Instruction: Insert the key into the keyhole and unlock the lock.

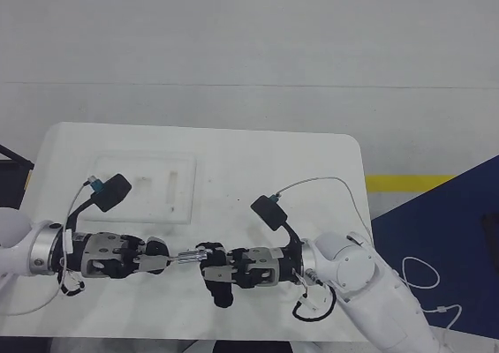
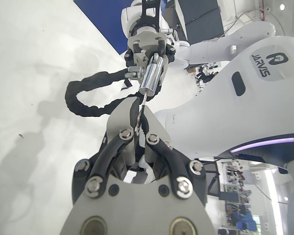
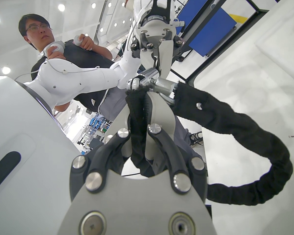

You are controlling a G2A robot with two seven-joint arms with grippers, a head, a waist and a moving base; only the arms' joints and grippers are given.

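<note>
Left gripper (image 2: 138,106) clamps key (image 2: 140,114), shaft in line with lock (image 2: 150,78), tip at keyhole (image 2: 145,92); right gripper (image 3: 139,94) clamps that lock.

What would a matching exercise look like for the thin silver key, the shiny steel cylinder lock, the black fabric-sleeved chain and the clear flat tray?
1 thin silver key; 2 shiny steel cylinder lock; 3 black fabric-sleeved chain; 4 clear flat tray.
A on the white table; B pinched in left gripper; C loops out from the lock; D held by right gripper.
Pairs: 1-B, 2-D, 3-C, 4-A.
</note>
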